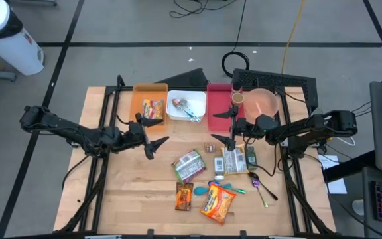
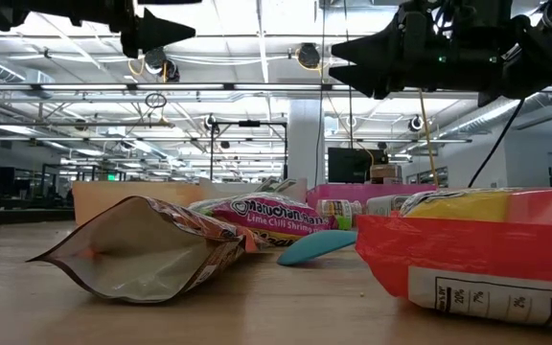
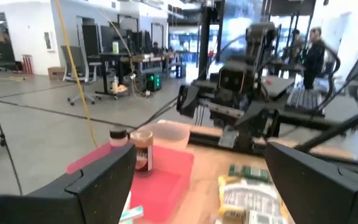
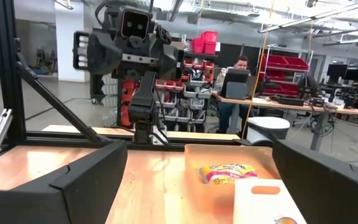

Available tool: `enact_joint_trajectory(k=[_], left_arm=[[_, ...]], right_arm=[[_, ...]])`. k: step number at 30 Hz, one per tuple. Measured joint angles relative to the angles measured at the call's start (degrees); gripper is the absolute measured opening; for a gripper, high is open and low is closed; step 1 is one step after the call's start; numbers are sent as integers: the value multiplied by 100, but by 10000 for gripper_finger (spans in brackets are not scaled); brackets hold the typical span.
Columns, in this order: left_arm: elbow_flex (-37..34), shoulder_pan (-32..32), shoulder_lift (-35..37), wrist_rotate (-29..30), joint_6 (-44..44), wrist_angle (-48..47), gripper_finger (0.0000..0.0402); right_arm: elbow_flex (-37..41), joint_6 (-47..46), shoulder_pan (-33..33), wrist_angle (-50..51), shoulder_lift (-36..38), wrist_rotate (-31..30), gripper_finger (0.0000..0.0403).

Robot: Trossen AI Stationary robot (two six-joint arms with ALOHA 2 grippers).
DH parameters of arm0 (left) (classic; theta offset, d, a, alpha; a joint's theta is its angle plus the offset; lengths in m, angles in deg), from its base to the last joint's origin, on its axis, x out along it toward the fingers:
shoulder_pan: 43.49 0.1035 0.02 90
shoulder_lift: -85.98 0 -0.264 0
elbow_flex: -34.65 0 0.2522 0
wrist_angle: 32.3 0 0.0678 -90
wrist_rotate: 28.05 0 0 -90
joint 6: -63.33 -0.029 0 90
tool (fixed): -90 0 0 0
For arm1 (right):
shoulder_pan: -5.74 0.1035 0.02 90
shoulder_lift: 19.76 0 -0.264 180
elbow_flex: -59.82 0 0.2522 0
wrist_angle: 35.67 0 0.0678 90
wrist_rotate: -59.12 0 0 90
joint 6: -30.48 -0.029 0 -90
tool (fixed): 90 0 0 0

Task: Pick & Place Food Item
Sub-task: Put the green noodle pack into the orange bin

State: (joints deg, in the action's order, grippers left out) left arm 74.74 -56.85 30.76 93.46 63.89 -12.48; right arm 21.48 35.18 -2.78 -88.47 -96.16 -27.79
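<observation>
A pink packet [image 2: 262, 213] reads "Maruchan… Lime Chili Shrimp"; left pincer [image 1: 154, 133] and right pincer [image 1: 224, 126] gape apart.

pale wood table [image 1: 125, 192], matt; glossy foil snack bags [image 1: 217, 202]; plastic bins [image 1: 149, 106]

Overhead view straight down, low view level across table [image 1: 125, 199], wrist views facing each other.

From my station, three bins [image 1: 186, 105] sat side by side along the table's [image 1: 118, 192] far edge, with a bowl [image 1: 264, 103] at their right end. Snack packets [image 1: 217, 202] lay scattered nearer the front edge (right of centre), spoons [image 1: 260, 188] beside them.
</observation>
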Motion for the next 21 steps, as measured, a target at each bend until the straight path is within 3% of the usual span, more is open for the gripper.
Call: enact_joint_trajectory(k=[9,13,21], left_arm=[[0,87,-2,-305,1170,-1314,365],[0,85,-74,-632,1482,-1384,365],[0,98,-790,-613,1528,-984,365]], right_arm=[[0,-69,-2,-1,0,0,394],[0,-64,-2,0,0,0,394],[0,-99,-2,1,0,0,394]])
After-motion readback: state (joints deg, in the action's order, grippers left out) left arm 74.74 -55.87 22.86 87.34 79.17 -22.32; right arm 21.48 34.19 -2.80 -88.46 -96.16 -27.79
